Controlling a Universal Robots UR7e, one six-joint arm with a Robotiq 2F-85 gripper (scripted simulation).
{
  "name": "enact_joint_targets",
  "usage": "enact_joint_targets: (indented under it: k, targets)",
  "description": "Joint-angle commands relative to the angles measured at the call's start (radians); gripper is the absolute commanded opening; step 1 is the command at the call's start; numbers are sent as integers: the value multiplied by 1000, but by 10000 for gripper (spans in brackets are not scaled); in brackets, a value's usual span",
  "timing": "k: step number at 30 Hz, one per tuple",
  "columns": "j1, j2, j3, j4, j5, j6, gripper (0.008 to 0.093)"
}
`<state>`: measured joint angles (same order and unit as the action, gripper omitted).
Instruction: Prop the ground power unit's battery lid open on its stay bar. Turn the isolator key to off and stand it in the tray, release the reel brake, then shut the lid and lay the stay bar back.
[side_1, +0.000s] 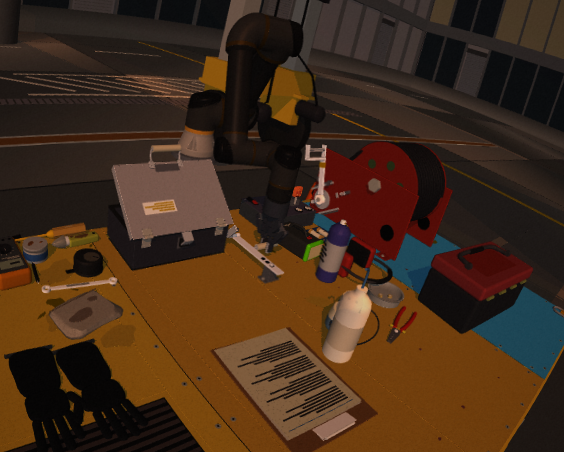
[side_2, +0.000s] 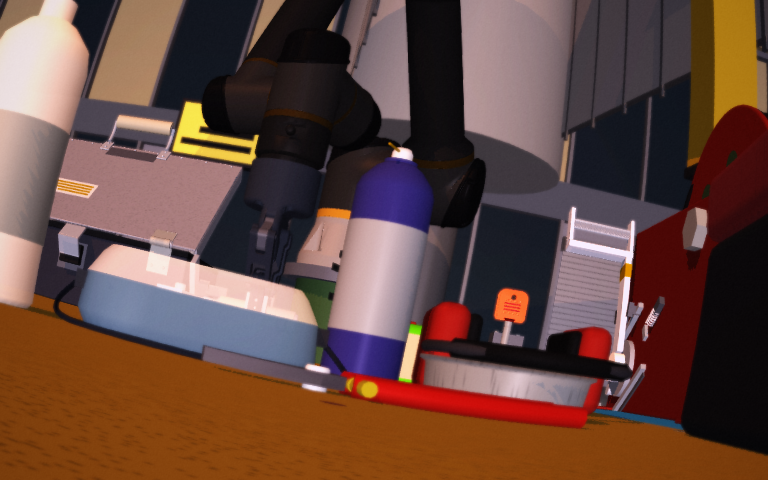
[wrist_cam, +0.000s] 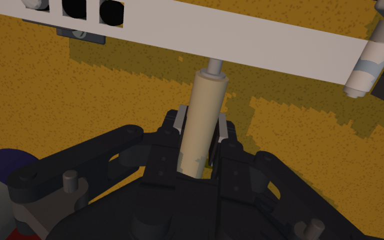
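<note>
My gripper (wrist_cam: 199, 127) (side_1: 270, 240) is low over the deck, just right of the battery box. The stay bar's tan handle (wrist_cam: 205, 119) is clamped in its fingers. The pale stay bar (wrist_cam: 198, 36) (side_1: 257, 256) lies flat on the deck, from the box's corner toward the front. The battery lid (side_1: 170, 197) is open and slopes on the dark box. The orange isolator key (side_2: 510, 311) (side_1: 298, 193) stands upright in its switch behind the gripper. The white reel brake lever (side_1: 318, 172) stands on the red cable reel (side_1: 395, 190).
The red cable reel fills the right. A purple can (side_1: 332, 250), a white bottle (side_1: 347, 322), pliers (side_1: 401, 324) and a round tin (side_1: 385, 295) stand before it. A clipboard (side_1: 295, 382) lies at the front. A wrench (side_1: 77, 285) and hand tools lie left.
</note>
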<state>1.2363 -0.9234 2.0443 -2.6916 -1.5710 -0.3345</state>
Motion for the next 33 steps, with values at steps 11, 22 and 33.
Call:
enact_joint_targets:
  k: [11,22,33]
  targets:
    - [0,-2,0,1,0,0,80]
    - [0,-7,0,6,0,0,80]
    - [0,-16,1,13,0,0,80]
